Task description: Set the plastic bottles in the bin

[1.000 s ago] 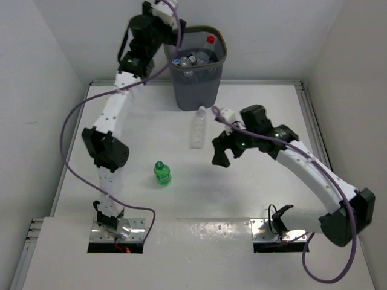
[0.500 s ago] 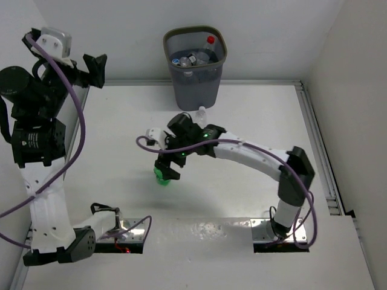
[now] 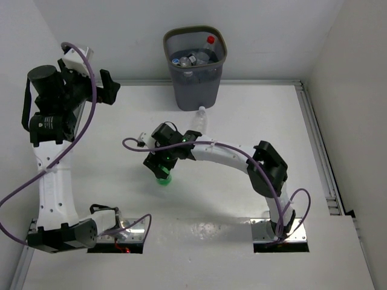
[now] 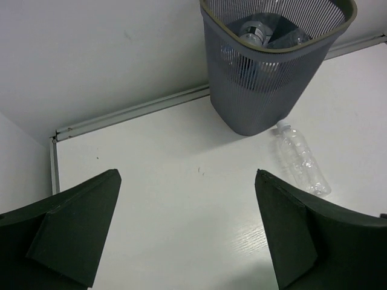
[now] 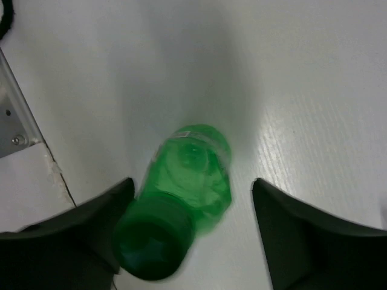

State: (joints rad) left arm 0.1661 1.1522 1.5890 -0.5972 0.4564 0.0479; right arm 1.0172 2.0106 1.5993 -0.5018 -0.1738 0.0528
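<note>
A green plastic bottle (image 3: 163, 179) with a green cap stands on the table left of centre, tipped a little in the right wrist view (image 5: 192, 181). My right gripper (image 3: 159, 167) is down over it, open. The jaws straddle the bottle: the left finger (image 5: 91, 223) is against the cap and the right finger (image 5: 296, 235) is apart from it. A clear plastic bottle (image 3: 198, 124) lies in front of the bin (image 3: 195, 90), also in the left wrist view (image 4: 300, 160). Several bottles (image 3: 193, 58) lie inside the bin (image 4: 260, 96). My left gripper (image 3: 109, 87) hangs open and empty, high at the far left.
A purple cable (image 3: 130, 145) loops off the right arm just left of the green bottle. White walls close in the table on the left, back and right. The arm base plates (image 3: 118, 232) sit at the near edge.
The left arm swung away from over the bin to the far left. The right arm reached left to the green bottle and lowered around it, and its jaws have narrowed.
</note>
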